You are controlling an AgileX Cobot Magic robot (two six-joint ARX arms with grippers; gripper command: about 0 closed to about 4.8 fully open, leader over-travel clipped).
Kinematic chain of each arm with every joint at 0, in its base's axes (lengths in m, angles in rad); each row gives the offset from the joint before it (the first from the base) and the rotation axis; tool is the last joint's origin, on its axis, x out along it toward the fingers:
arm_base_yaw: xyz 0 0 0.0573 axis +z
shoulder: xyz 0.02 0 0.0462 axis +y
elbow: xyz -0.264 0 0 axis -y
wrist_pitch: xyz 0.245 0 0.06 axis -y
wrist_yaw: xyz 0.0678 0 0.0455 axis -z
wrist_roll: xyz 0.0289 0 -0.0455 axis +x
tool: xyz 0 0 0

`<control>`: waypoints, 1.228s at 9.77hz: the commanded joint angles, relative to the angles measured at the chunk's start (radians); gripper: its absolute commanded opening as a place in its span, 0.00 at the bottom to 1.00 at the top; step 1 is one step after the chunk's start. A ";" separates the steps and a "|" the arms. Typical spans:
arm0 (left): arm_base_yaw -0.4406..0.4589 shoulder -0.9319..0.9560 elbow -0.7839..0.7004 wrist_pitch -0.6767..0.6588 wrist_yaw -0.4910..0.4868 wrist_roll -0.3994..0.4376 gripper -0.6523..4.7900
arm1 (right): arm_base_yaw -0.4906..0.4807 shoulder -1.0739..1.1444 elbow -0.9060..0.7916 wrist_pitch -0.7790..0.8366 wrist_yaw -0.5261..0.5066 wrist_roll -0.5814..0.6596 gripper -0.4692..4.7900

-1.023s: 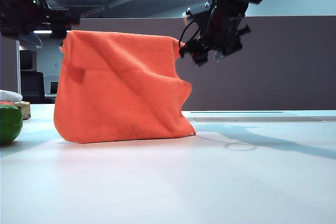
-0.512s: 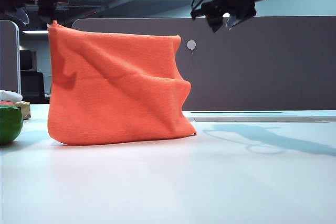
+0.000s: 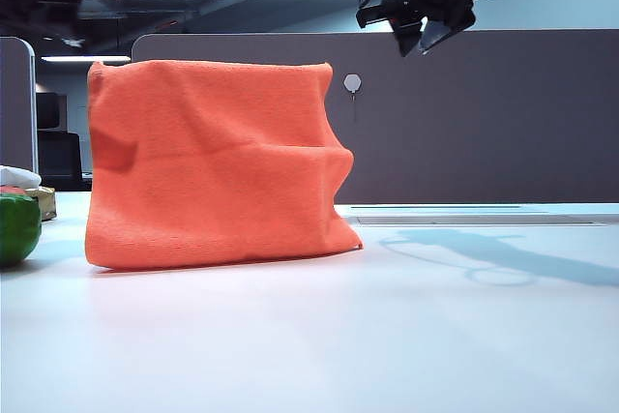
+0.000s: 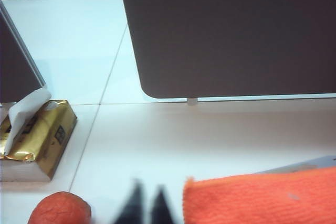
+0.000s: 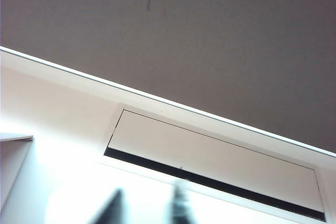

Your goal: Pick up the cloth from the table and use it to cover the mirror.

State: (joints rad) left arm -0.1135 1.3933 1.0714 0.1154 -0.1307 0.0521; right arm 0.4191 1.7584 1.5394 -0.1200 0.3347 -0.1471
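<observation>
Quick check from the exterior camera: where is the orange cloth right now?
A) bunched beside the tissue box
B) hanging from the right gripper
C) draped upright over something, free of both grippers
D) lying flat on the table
C: the cloth stands draped, its lower edge on the table; the right gripper is above and apart from it, the left gripper shut beside it, holding nothing.

The cloth [image 3: 208, 163] stands draped upright on the table [image 3: 387, 336], left of centre, hiding whatever holds it up; a round object [image 3: 17, 228] sits at the far left, with a tissue box [image 4: 37, 137] just behind it; a partition [image 3: 464, 113] runs across the back; the right gripper [image 3: 428, 31] hangs high, above and right of the cloth, well apart from it; the left gripper [image 4: 147, 205] sits above the cloth's left edge, beside it.
</observation>
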 commanded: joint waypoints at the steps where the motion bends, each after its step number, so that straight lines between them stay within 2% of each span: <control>1: 0.011 -0.017 0.002 0.064 0.003 0.000 0.11 | -0.009 -0.040 0.005 0.027 -0.005 0.005 0.08; 3: 0.047 -0.088 0.002 0.058 0.024 0.000 0.11 | -0.062 -0.129 0.005 -0.017 -0.036 0.006 0.08; 4: 0.104 -0.177 0.001 -0.013 0.095 -0.004 0.11 | -0.111 -0.204 -0.010 -0.114 -0.111 0.016 0.08; 6: 0.140 -0.269 0.000 -0.087 0.147 -0.003 0.11 | -0.145 -0.328 -0.108 -0.085 -0.174 0.043 0.08; 7: 0.153 -0.371 -0.047 -0.110 0.206 -0.003 0.11 | -0.161 -0.489 -0.272 -0.018 -0.204 0.045 0.08; 9: 0.153 -0.478 -0.124 -0.137 0.231 -0.008 0.11 | -0.191 -0.687 -0.468 0.044 -0.253 0.054 0.08; 10: 0.153 -0.536 -0.170 -0.146 0.296 -0.012 0.11 | -0.219 -0.782 -0.554 0.066 -0.285 0.055 0.08; 11: 0.153 -0.635 -0.267 -0.145 0.354 -0.070 0.11 | -0.309 -0.909 -0.668 0.065 -0.451 0.120 0.08; 12: 0.153 -0.734 -0.355 -0.145 0.356 -0.068 0.11 | -0.402 -0.999 -0.745 0.066 -0.508 0.128 0.08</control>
State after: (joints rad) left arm 0.0399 0.6956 0.7406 -0.0387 0.2180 -0.0109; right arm 0.0505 0.7879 0.8074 -0.0742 -0.1429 -0.0303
